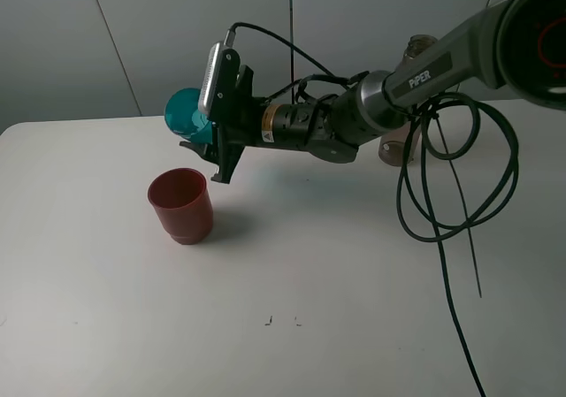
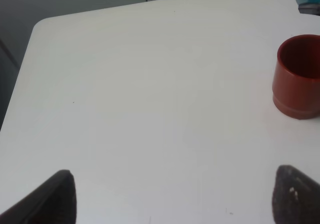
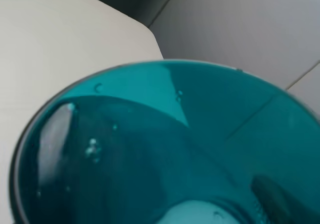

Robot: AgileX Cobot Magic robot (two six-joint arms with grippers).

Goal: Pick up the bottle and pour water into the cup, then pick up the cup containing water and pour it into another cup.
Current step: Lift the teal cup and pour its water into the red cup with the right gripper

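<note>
Right pincer: reached across into the upper left of the overhead frame and closed on the cup. The cup is clear of the surface and tipped well over on its side. It projects from the pincer toward the left, with the black fingers clamped on its right-hand part.

Cup: translucent teal plastic, smooth-walled and round-rimmed. In the right wrist view the cup fills nearly the whole frame, with small droplets or bubbles on its inner wall. Whether it holds water cannot be told.

Red cup: upright on the surface at left of centre, directly below the cup and the pincer and not touching either. It is opaque red-brown plastic, squat, with a narrower stepped base and a matte finish. Its contents cannot be made out.

Bottle: upright on the surface at upper right, behind the right arm and largely hidden by it. It is smoky, translucent and slim.

Left pincer: spread wide and holding nothing, with only the two dark fingertips showing over bare surface. The red cup stands well apart from it.

Surface: white, smooth and matte, with rounded corners.
</note>
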